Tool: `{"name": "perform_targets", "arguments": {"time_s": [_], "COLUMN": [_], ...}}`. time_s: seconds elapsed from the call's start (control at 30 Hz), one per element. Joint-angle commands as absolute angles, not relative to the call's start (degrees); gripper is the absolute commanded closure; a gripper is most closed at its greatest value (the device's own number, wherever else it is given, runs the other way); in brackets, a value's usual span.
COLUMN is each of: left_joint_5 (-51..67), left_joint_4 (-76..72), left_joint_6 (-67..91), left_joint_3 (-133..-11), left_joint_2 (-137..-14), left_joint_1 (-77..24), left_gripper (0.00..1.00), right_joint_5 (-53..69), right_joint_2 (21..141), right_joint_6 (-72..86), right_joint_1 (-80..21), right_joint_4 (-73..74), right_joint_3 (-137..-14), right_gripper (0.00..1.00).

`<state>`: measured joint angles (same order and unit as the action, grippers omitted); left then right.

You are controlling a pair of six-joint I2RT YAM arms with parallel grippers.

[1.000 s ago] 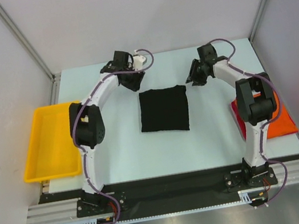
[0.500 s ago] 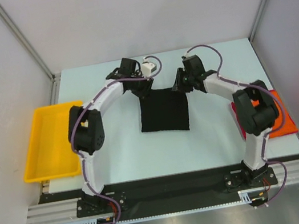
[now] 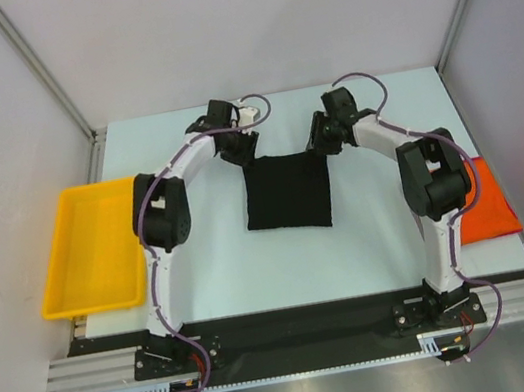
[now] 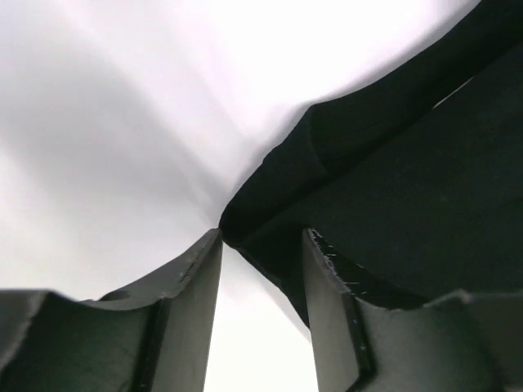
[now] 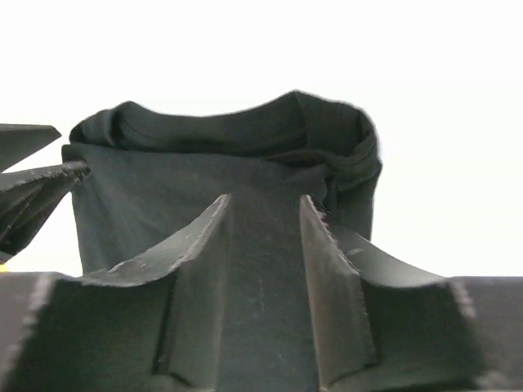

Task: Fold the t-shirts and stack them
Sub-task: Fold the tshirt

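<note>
A black t-shirt (image 3: 287, 192) lies folded in a rectangle mid-table. My left gripper (image 3: 241, 153) is open at its far left corner. In the left wrist view (image 4: 261, 241) that corner of the black t-shirt (image 4: 384, 180) lies at the gap between the fingertips. My right gripper (image 3: 320, 137) is open at the far right corner. In the right wrist view (image 5: 264, 202) its fingers lie low over the black t-shirt (image 5: 237, 139), whose far edge is bunched up. An orange-red t-shirt (image 3: 492, 206) lies at the right edge, partly hidden by the right arm. No pink shirt shows.
A yellow plastic tray (image 3: 59, 282) stands at the table's left edge. Grey walls close in the table on the left, back and right. The arm bases stand at the near edge.
Both grippers have come inward from the far table to the black t-shirt's far corners. The shirt has not visibly moved.
</note>
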<state>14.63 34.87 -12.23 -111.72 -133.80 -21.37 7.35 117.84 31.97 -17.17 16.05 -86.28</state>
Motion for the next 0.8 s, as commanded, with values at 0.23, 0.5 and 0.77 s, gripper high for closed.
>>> {"name": "perform_targets", "arguments": {"time_s": [0.23, 0.5, 0.77], "left_joint_5": [19.2, 18.9, 18.5], "left_joint_4": [36.8, 35.7, 35.7], "left_joint_6": [-12.0, -14.9, -16.5], "left_joint_3": [-107.8, -93.0, -86.1], "left_joint_2": [-117.4, -103.9, -95.3], "left_joint_1": [-19.5, -18.0, -16.0], "left_gripper": [0.32, 0.23, 0.19], "right_joint_5": [11.6, 20.5, 27.9], "right_joint_2": [105.9, 107.7, 110.7], "right_joint_6": [24.7, 29.1, 33.1], "right_joint_1": [-17.1, -16.2, -15.5], "right_joint_4": [31.3, 22.3, 13.1], "right_joint_3": [-77.3, -69.6, -64.6], "right_gripper": [0.13, 0.22, 0.59]}}
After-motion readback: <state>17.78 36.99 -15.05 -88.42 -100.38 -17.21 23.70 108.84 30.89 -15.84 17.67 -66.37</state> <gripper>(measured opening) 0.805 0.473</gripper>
